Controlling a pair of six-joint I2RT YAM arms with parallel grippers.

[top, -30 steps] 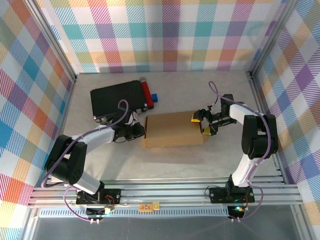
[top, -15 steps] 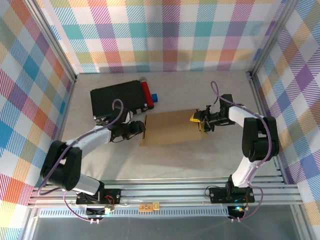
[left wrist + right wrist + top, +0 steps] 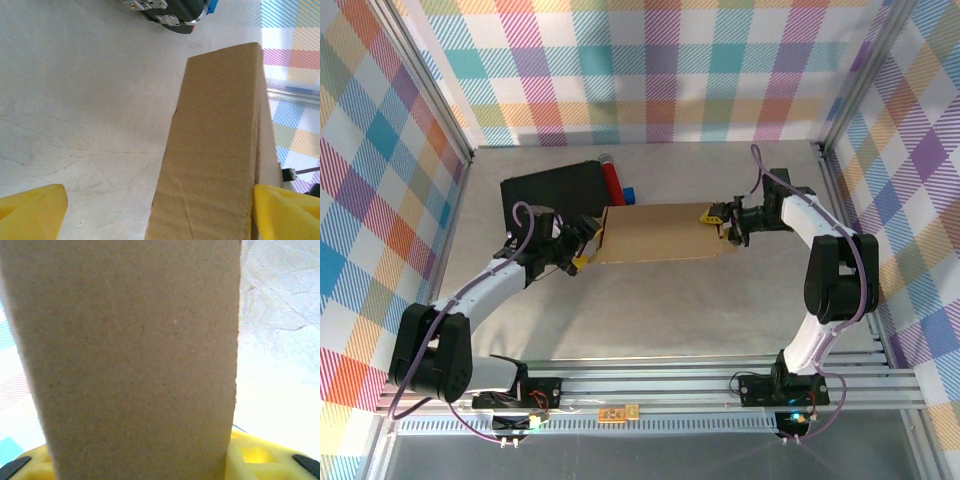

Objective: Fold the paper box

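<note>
The paper box (image 3: pixel 658 232) was mid-table, black case (image 3: pixel 545 195) at its 10 o'clock. Right gripper (image 3: pixel 725 222) was clamped on its 3 o'clock end. Left gripper (image 3: pixel 587 244) at 9 o'clock was spread wide, gripping nothing. It looked mostly folded into a flat slab. Can't tell if tabs were left.

black case (image 3: pixel 545 195) behind paper box (image 3: pixel 655 232), far-left; near tabletop (image 3: pixel 670 310) open
</note>
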